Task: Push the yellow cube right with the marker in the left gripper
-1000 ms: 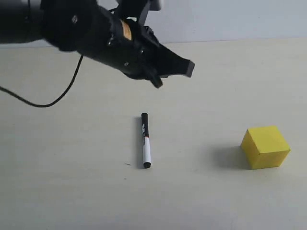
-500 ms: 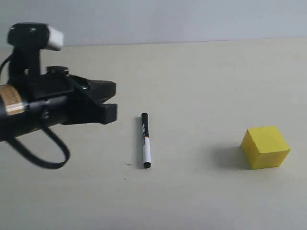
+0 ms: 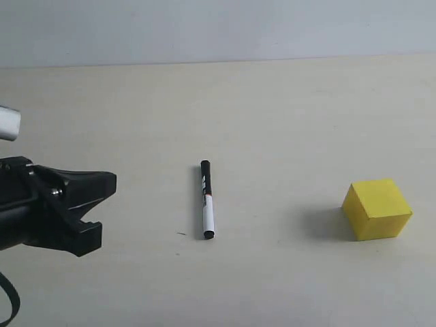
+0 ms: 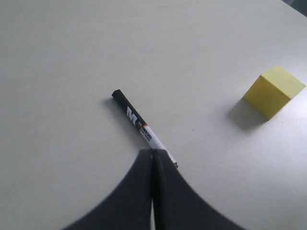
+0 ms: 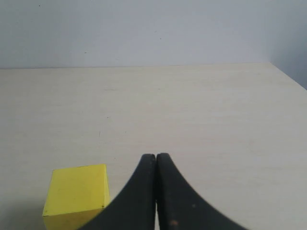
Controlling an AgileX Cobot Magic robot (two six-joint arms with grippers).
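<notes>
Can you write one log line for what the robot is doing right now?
left end effector: shut, empty | right end effector: shut | marker: on table, unheld | cube: right of marker, apart

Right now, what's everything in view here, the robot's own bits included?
table: one, cream, under everything
wall: one, pale grey-blue, behind the table
marker: one, black and white with a small red mark, lying flat mid-table, touching nothing
yellow cube: one, bright yellow, on the table to the marker's right, well apart from it
left tool: one, black, at the left, shut and empty, away from the marker
right tool: one, black, shut and empty, near the cube
</notes>
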